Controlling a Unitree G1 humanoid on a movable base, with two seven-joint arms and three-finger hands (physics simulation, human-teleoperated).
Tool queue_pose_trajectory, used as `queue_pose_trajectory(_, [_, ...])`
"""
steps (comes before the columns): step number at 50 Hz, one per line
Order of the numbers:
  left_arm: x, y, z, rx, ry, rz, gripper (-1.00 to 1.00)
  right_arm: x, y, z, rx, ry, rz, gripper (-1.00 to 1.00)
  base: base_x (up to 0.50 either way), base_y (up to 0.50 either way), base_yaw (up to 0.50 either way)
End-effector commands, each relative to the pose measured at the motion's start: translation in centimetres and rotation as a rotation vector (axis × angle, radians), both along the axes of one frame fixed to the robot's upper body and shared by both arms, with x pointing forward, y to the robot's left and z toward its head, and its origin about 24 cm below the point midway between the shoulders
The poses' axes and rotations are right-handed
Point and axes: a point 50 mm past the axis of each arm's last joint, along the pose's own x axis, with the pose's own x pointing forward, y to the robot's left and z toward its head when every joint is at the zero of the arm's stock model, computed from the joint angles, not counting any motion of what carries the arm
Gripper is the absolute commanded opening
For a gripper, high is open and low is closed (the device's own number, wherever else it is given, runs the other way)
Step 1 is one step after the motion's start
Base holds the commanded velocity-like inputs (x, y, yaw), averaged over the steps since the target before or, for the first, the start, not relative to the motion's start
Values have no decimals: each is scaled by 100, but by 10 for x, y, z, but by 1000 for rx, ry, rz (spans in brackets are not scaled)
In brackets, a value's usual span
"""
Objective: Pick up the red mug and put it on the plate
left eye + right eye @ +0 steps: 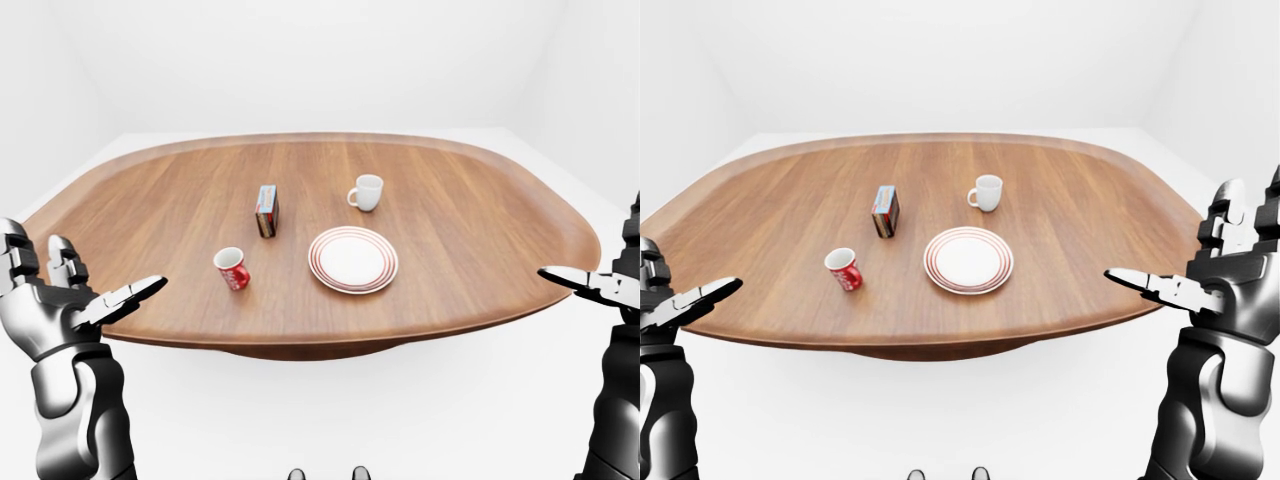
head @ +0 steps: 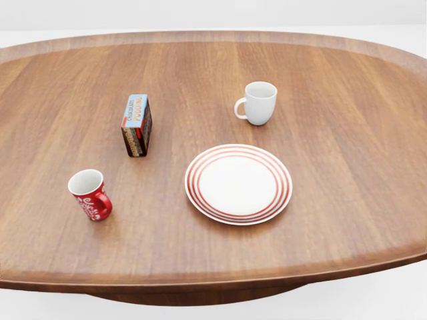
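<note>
The red mug (image 2: 90,195) with a white pattern stands upright at the left of the wooden table (image 2: 333,200) in the head view. The white plate (image 2: 238,183) with red rings lies to its right, apart from it. My left hand (image 1: 75,298) hangs open off the table's near edge at the left of the left-eye view, short of the mug (image 1: 232,268). At the right of the right-eye view my right hand (image 1: 1215,270) is open as well, beside the table's rim and holding nothing. Neither hand shows in the head view.
A white mug (image 2: 257,103) stands above the plate in the head view. A small printed box (image 2: 137,125) stands upright above the red mug. The table is oval with a raised rim; white floor surrounds it.
</note>
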Motion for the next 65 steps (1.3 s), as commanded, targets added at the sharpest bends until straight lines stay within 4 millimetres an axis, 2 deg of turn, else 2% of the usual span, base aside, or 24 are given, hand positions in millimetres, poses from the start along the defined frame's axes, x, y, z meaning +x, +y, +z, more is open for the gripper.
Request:
queue_pose_trajectory(1, [-1,0,2,1,-10,4,100,-2,-1,1,1,-7,-2,100,27,0,0])
queue_pose_trajectory(65, [0,0,1,9,1,7,100,0,0,-1,-13,8,-2,100,28,0,0])
